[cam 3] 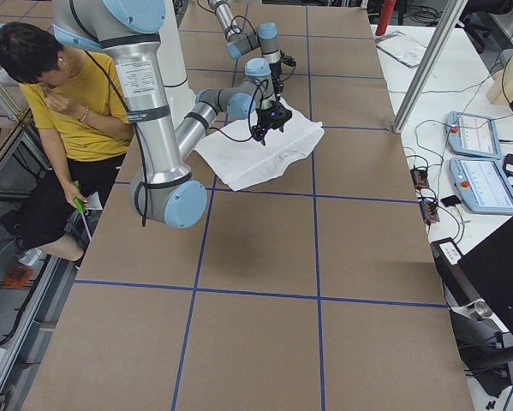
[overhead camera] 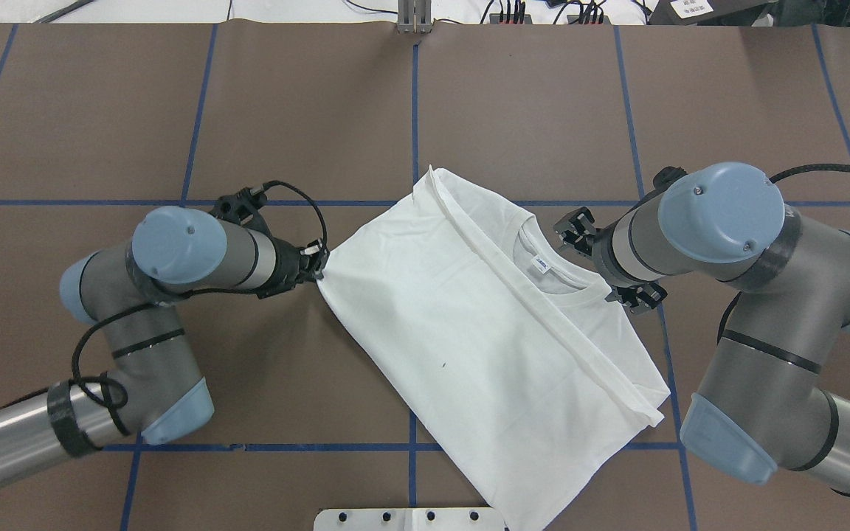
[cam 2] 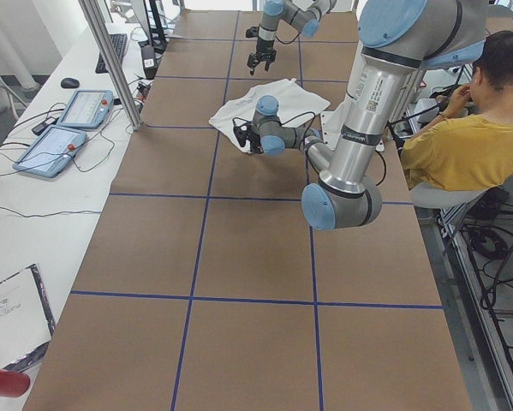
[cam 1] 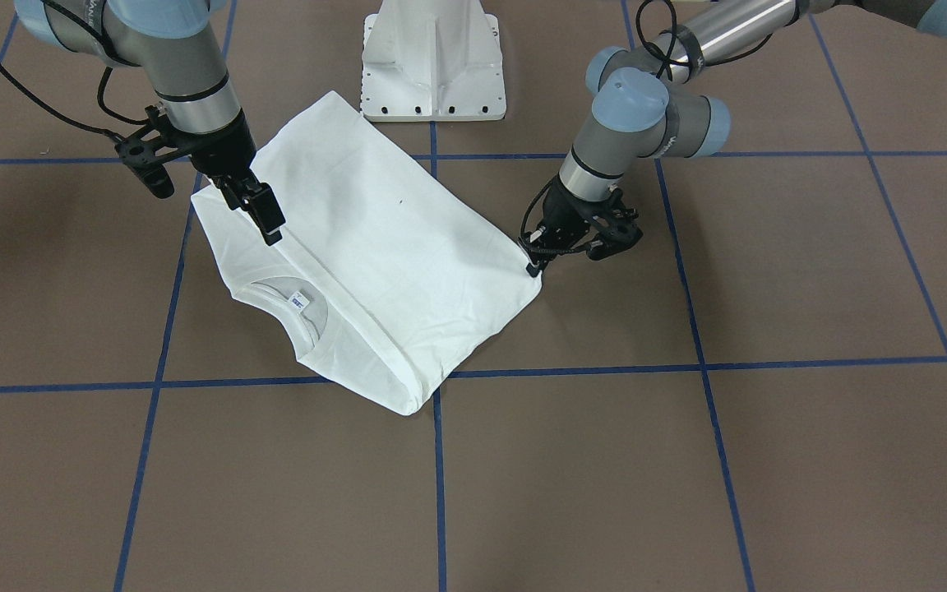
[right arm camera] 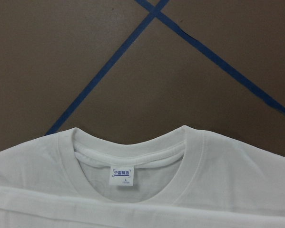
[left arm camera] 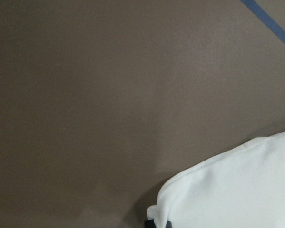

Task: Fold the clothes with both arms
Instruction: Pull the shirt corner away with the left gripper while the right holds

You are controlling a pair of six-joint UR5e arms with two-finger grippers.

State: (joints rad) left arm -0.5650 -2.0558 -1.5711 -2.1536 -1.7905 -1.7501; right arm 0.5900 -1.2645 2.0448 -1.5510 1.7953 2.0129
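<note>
The white T-shirt (cam 1: 375,247) lies folded on the brown table, and it shows in the overhead view (overhead camera: 469,317) too. Its ribbed collar and small neck label (right arm camera: 121,174) face up on the lower layer; the printed text is readable in the right wrist view. My left gripper (cam 1: 533,265) is low at the shirt's side corner and shut on it, as the overhead view (overhead camera: 318,271) and the left wrist view (left arm camera: 157,222) show. My right gripper (cam 1: 266,220) hangs well above the folded edge near the collar. It looks open and holds nothing.
The white pedestal base (cam 1: 432,57) stands at the shirt's near-robot end. Blue tape lines (cam 1: 439,460) grid the table. A seated person in yellow (cam 2: 462,137) is beside the robot. Tablets (cam 2: 85,107) and a metal post (cam 2: 110,60) stand along the far side.
</note>
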